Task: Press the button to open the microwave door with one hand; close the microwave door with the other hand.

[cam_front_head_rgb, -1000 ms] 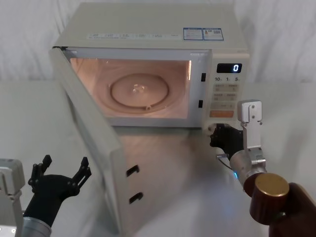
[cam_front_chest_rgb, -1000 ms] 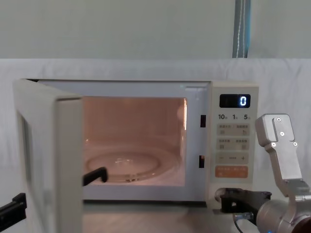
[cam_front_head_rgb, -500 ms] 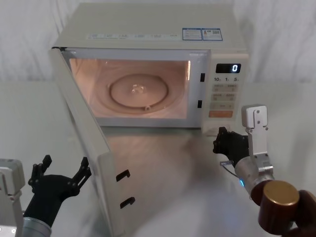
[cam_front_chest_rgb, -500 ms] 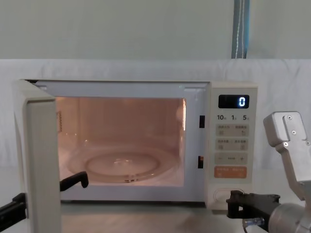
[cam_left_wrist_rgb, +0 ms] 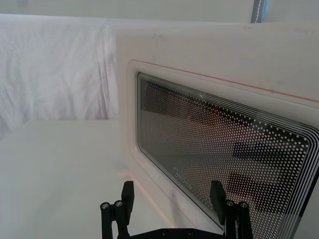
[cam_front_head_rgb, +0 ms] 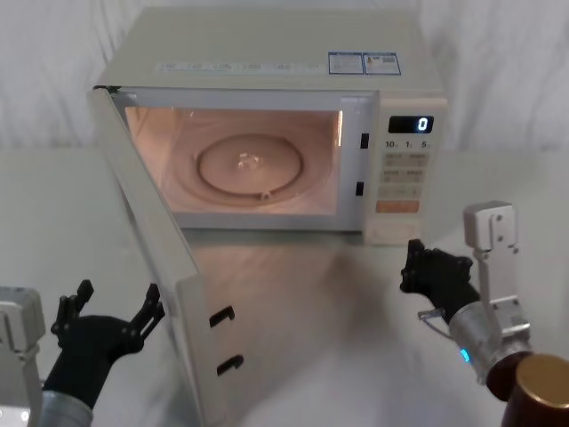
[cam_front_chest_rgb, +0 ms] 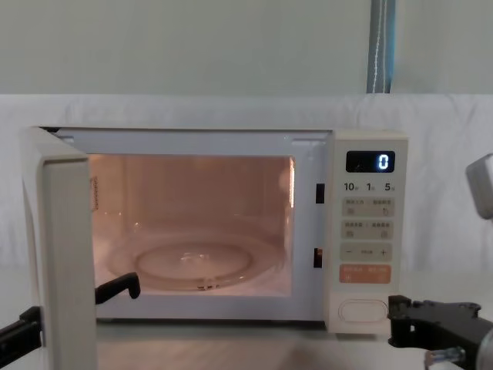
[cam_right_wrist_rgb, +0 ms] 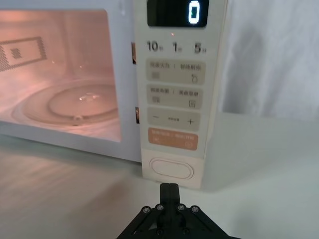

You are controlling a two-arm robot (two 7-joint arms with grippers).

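Observation:
The microwave door (cam_front_head_rgb: pixel 153 233) stands swung wide open on its left hinge, its edge (cam_front_chest_rgb: pixel 69 262) facing me. My left gripper (cam_front_head_rgb: pixel 116 301) hovers open low at the left, just outside the door. Its fingertips (cam_left_wrist_rgb: pixel 128 188) point at the door's dark dotted glass window (cam_left_wrist_rgb: pixel 224 144). The button (cam_right_wrist_rgb: pixel 172 169) is the wide cream key at the foot of the control panel, under the orange key (cam_right_wrist_rgb: pixel 172 139). My right gripper (cam_right_wrist_rgb: pixel 168 189) is shut, empty, and a short way in front of the button (cam_front_chest_rgb: pixel 362 311), not touching it. It sits low at the right (cam_front_head_rgb: pixel 416 267).
The cavity is lit, with a glass turntable (cam_front_head_rgb: pixel 252 165) inside. The display (cam_front_chest_rgb: pixel 370 162) reads 0. The microwave stands on a white table (cam_front_head_rgb: pixel 338 302) with white cloth hanging behind. The open door splits the space between my two arms.
My right gripper has drawn back from the button, toward me and to the right. The door swung further open early on. The left gripper has barely moved.

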